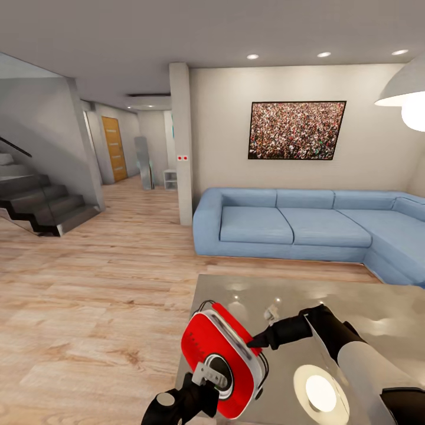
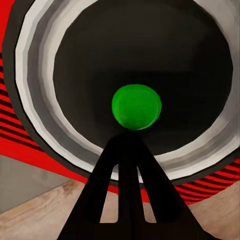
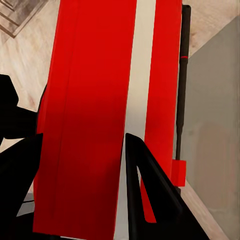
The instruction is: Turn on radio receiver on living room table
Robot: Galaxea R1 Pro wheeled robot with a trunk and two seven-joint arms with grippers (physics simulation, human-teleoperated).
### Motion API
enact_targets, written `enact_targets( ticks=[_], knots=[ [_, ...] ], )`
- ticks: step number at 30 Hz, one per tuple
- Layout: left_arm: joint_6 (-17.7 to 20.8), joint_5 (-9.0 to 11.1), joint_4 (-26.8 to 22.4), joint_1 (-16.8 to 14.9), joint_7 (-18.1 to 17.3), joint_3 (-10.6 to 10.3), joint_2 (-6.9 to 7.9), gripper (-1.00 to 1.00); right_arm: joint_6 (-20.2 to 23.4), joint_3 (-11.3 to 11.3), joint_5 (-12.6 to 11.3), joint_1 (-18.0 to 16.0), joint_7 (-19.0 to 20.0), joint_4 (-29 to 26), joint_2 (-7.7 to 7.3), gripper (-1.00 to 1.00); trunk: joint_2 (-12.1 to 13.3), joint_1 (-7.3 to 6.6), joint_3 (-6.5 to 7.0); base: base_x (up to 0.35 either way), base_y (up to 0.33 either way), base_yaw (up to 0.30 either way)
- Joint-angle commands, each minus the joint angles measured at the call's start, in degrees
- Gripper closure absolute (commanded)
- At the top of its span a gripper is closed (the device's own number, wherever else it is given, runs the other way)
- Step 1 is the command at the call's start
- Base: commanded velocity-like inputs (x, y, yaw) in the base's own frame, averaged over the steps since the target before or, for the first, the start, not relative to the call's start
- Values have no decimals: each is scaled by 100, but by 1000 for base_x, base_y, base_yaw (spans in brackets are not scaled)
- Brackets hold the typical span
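While your right claw [image 1: 260, 341] grips the red radio receiver [image 1: 221, 359] by its body, the radio hangs lifted above the near left corner of the glossy grey tabletop [image 1: 366, 307], tilted so its round dial face looks toward you. From the right wrist view, the black fingers [image 3: 150, 195] sit on either side of the red body [image 3: 95, 115], with its white stripe running between them and a thin black antenna [image 3: 182, 80] lying along one edge.

Your left claw [image 1: 203, 378] comes up from below and meets the dial. In the left wrist view its fingers [image 2: 127, 185] are drawn together into a narrow point whose tip touches the lower edge of the green dot [image 2: 136, 107] at the middle of the dark dial; the silver ring and red slotted casing surround it.

A round white glare from the pendant lamp [image 1: 407, 94] shows on the tabletop just beside your right arm. Beyond the tabletop stands the blue sectional sofa [image 1: 295, 227], with the framed crowd picture [image 1: 296, 130] on the beige wall above it. Light wood plank floor [image 1: 88, 295] runs left toward a dark staircase [image 1: 41, 203] and an orange door [image 1: 113, 147] down the hallway.
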Motion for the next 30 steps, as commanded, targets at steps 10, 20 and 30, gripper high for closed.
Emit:
enact_targets(
  ticks=[10, 20, 30],
  knots=[
    [-298, -23, -172, -6, 163, 684, 0, 100, 39, -35, 9, 0, -1142, -7, 5, 100, 0, 0, 0, 0, 0, 0],
    [-373, -16, -523, -6, 170, 1670, 64, 100, 23, -52, -12, 0, -1643, -9, 4, 100, 0, 0, 0, 0, 0, 0],
    [-461, -16, -530, -6, 157, 3597, 253, 100, 71, -68, -74, 0, -3189, -8, 145, 100, 0, 0, 0, 0, 0, 0]
  ],
)
